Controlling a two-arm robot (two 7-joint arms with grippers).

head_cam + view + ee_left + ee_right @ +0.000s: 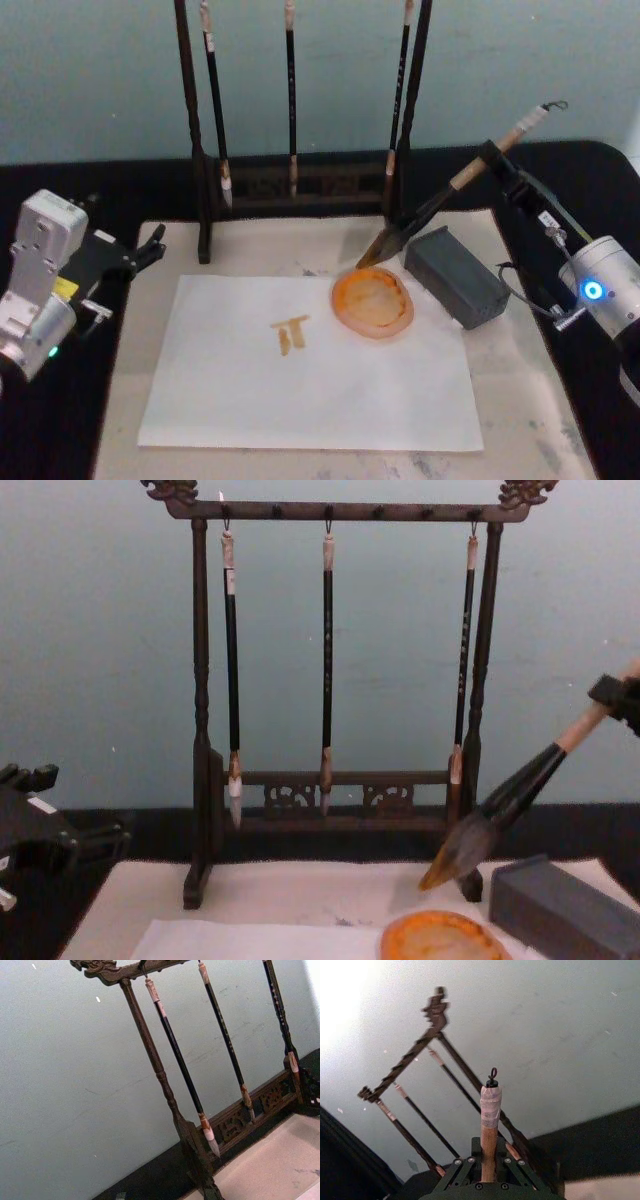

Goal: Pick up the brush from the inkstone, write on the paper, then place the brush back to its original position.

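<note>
Brush (450,190) slants across the upper right of the frame, pinched near its pale top by the right tool (497,155). Its tip seems to be just above the orange dish (373,302) at the white paper's (310,380) upper right corner. The left tool (150,245) sits at the left edge; it is spread.

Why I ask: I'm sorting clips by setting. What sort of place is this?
Probably a calligraphy desk: a wooden rack hung with thin brushes, white paper bearing ochre strokes, and the right claw holding a large brush.
</note>
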